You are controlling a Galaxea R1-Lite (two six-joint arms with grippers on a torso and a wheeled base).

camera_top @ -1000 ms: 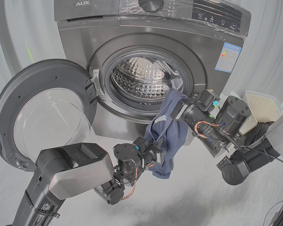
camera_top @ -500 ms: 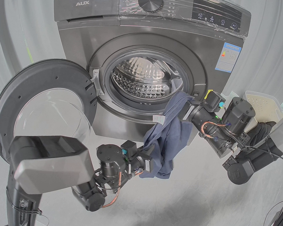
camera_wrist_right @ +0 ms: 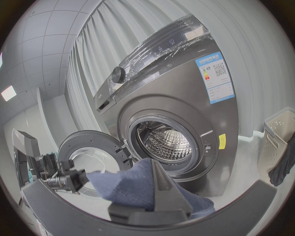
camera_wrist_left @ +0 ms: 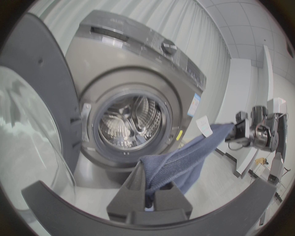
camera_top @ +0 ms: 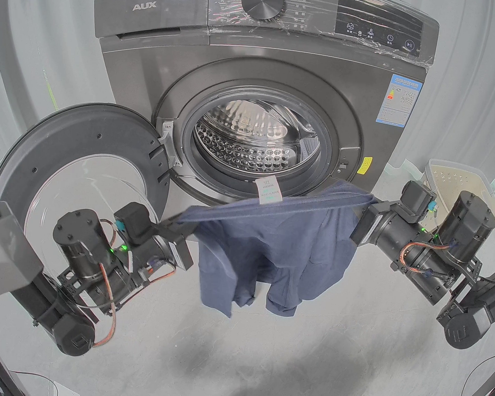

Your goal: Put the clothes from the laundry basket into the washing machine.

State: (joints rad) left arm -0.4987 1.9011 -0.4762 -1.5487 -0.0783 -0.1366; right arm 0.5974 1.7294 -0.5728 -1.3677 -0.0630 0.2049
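Left claw [camera_top: 179,229] and right claw [camera_top: 366,207], each gripping the blue shorts [camera_top: 278,238], pulled apart; we judged them spread for the washing machine [camera_top: 155,66].

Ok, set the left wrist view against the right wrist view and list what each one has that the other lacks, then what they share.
Left wrist view's own: the right gripper clamped on the far end of the blue garment, and the garment's white label.
Right wrist view's own: the laundry basket with a dark garment draped over its rim, and the left gripper holding the other end.
Shared: the washing machine, its door swung open, the bare metal drum, and the blue garment stretched between the grippers.
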